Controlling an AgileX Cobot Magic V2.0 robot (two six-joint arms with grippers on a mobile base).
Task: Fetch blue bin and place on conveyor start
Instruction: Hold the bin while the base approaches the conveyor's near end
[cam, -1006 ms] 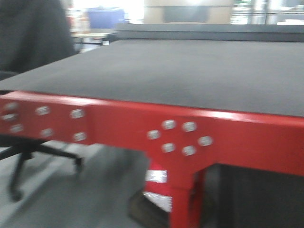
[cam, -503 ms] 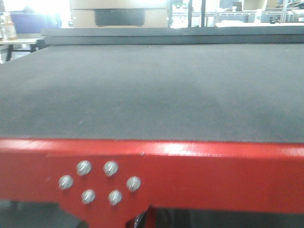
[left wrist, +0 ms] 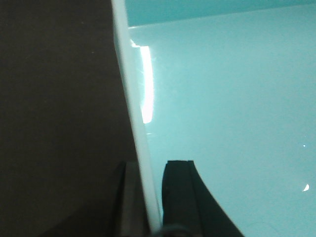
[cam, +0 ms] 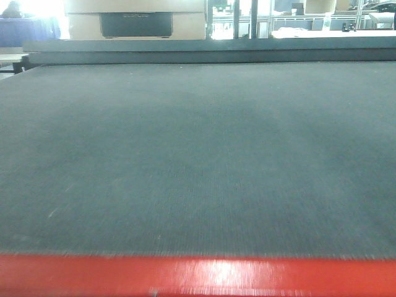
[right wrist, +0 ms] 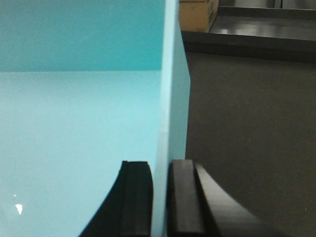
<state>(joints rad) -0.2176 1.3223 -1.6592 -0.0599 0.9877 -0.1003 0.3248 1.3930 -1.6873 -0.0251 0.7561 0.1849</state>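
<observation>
Conveyor start [cam: 198, 154]: wide dark grey textured belt, fills the front view; red frame [cam: 198, 277] runs along its near edge.
Blue bin [right wrist: 74, 113]: pale turquoise tub, smooth walls, held at both side walls; dark belt-like surface lies just outside each wall; whether its base touches the belt cannot be told.
Left gripper [left wrist: 150, 170]: clamped on the bin's left wall, one black finger inside, one outside.
Right gripper [right wrist: 160, 165]: clamped on the right wall in the same way.
Cardboard box [right wrist: 197, 15]: beyond the belt, far side.
</observation>
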